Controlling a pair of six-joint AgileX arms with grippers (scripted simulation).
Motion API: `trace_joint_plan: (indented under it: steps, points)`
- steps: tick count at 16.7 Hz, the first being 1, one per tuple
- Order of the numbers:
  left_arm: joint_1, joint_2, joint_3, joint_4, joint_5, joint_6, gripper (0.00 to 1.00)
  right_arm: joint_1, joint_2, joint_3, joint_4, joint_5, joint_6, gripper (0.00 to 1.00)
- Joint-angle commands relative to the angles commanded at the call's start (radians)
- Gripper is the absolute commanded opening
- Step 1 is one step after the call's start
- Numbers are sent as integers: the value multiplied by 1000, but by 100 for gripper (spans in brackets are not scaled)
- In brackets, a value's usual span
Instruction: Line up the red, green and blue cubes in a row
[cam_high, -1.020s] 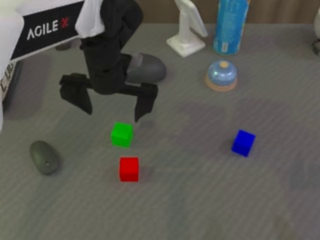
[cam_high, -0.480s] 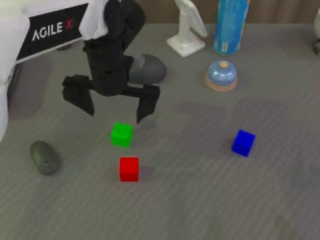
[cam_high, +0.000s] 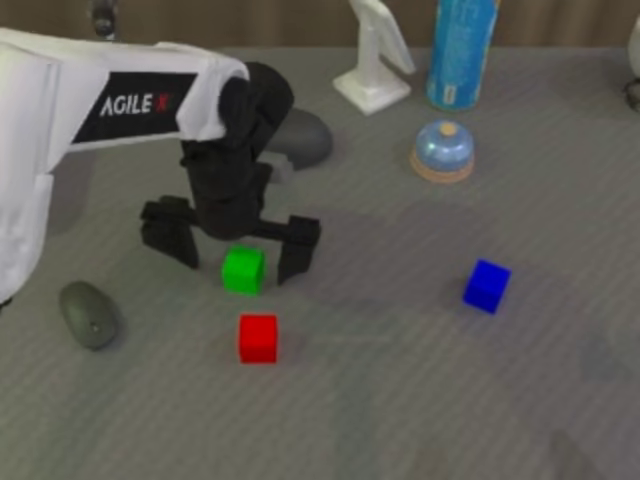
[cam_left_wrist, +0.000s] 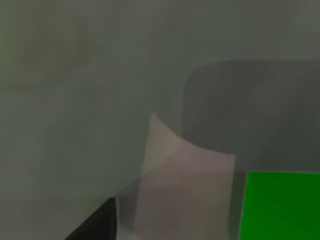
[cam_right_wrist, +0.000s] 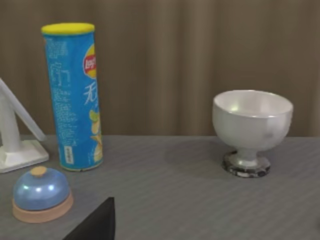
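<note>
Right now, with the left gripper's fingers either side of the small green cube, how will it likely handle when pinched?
The small solid green cube looks rigid and flat-faced, so it probably grips squarely. Resting flat, it shouldn't roll.

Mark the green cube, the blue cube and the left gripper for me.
green cube (cam_high: 243, 270), top view, middle of its upper face.
blue cube (cam_high: 487, 285), top view, middle of its upper face.
left gripper (cam_high: 238, 248), top view, midway between its open fingertips.

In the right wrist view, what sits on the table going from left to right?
White stand → blue-domed bell → blue chips can → white goblet-shaped bowl.
</note>
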Motion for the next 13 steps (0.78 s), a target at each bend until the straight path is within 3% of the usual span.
trace_joint_plan:
  steps: [4,13]
  points:
    - [0,2,-4,5,0,0,100,0,0,0,0,0,0,100]
    - [0,2,-4,5,0,0,32,0,0,0,0,0,0,100]
